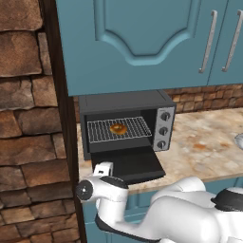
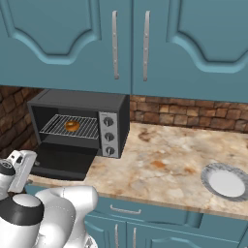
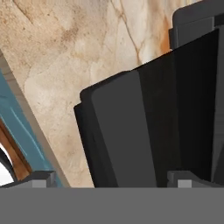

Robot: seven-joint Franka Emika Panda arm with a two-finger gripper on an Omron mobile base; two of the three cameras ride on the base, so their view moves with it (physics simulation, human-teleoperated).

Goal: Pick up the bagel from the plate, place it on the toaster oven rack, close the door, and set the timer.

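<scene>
Marbled beige surface [image 2: 164, 160] is seen under teal cabinets. At left, the black toaster oven [image 1: 126, 121] stands with the door [image 1: 130, 163] dropped flat forward. The bagel [image 1: 118, 128], a golden ring, lies flat on the wire rack [image 1: 99, 130]. The pincer [image 3: 111, 181], tips apart, hangs over the door's front edge. The plate [image 2: 224, 181] sits far right.

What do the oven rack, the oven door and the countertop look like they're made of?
The toaster oven rack looks like thin shiny metal wire: a silver grid you can see through. The door, folded down flat, seems to be matte black metal around a dark glass pane, though the glass is hard to confirm. The countertop resembles polished stone, beige with rusty veining, perhaps marble or granite.
</scene>
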